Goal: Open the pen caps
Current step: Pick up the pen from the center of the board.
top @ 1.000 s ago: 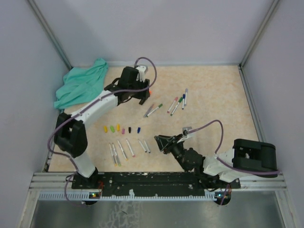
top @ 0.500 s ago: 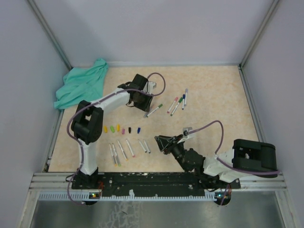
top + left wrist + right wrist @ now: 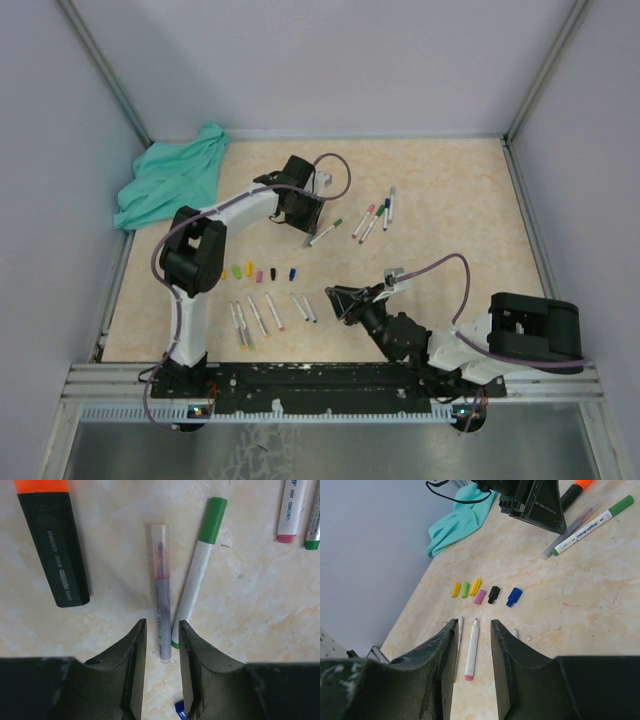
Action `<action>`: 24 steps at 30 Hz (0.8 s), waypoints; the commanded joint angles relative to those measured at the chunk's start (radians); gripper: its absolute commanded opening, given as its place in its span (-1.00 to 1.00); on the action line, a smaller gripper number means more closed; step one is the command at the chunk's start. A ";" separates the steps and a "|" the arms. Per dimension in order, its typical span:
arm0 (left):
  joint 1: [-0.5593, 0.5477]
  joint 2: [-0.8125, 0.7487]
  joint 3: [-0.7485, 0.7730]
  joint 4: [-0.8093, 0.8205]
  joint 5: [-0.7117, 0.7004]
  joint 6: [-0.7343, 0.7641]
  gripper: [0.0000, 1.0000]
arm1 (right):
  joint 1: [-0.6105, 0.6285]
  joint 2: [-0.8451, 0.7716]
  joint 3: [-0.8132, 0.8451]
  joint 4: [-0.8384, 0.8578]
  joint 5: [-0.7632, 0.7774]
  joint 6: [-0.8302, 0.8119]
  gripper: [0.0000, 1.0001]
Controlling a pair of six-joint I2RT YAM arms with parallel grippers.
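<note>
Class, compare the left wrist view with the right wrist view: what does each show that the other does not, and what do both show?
Only the left wrist view: a pink-tipped pen at the right edge, and the end of the clear-capped pen lying between the parted left fingers.
Only the right wrist view: the row of loose pen caps, the teal cloth, and an uncapped pen on the table beneath the right fingers.
Both: the clear-capped pen, the green-capped pen and the black highlighter.

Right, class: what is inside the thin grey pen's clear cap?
Inside the clear cap of the thin grey pen: a pink tip with a dark nib. Nothing covers it; finer detail is blurred.
</note>
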 commanded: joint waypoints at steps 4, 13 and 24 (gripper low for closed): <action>0.005 0.029 0.029 -0.018 0.025 -0.010 -0.27 | 0.010 0.006 0.031 0.049 0.039 0.003 -0.34; 0.006 0.044 0.035 -0.031 0.018 -0.014 -0.40 | 0.010 0.009 0.031 0.053 0.040 0.003 -0.34; -0.005 0.057 0.034 -0.048 -0.010 -0.015 -0.37 | 0.011 0.014 0.034 0.052 0.043 0.004 -0.34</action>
